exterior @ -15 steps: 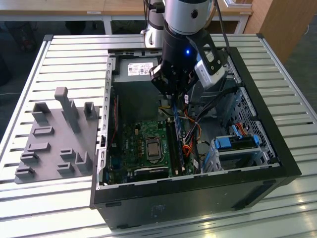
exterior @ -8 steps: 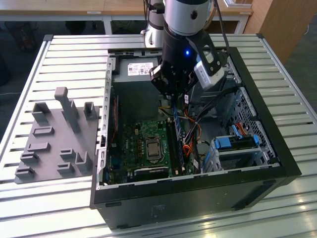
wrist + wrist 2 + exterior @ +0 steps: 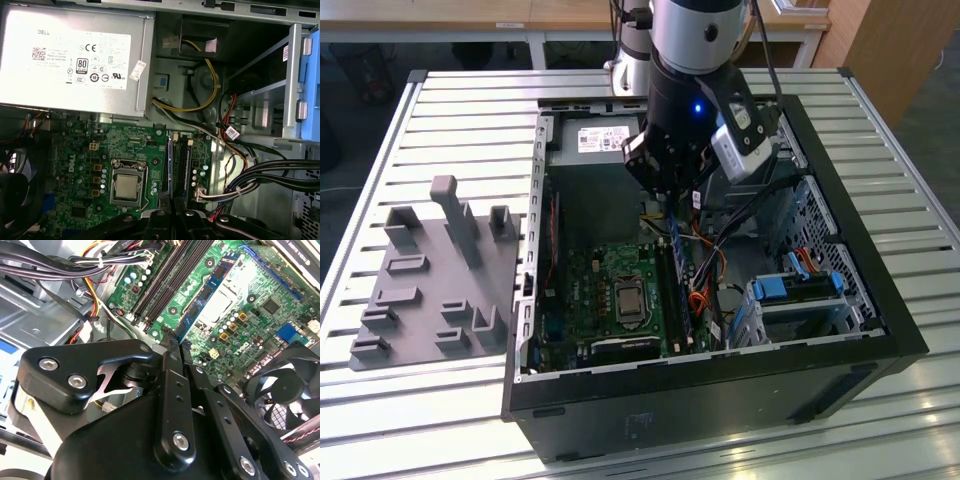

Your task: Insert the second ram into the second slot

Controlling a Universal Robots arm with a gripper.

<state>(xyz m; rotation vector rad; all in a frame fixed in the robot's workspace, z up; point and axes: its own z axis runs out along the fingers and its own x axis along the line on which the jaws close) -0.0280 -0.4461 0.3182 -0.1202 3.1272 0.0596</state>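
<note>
My gripper (image 3: 668, 205) hangs inside the open computer case (image 3: 880, 300), shut on the second ram (image 3: 674, 245). The ram is a thin blue board with dark chips. In the second wrist view it (image 3: 205, 292) juts from the closed fingertips (image 3: 171, 347) and lies over the board between the dark slots (image 3: 162, 282) and the CPU socket (image 3: 220, 302). In the first wrist view the gripper (image 3: 172, 212) holds it edge-on (image 3: 169, 165), right beside the slots (image 3: 179, 165). I cannot tell whether its edge touches a slot.
A silver power supply (image 3: 70, 60) fills the case's far end. Black and coloured cable bundles (image 3: 260, 175) run close beside the slots. A fan (image 3: 290, 395) and blue-clipped drive bays (image 3: 795, 290) flank the motherboard. A grey fixture tray (image 3: 430, 270) lies on the slatted table.
</note>
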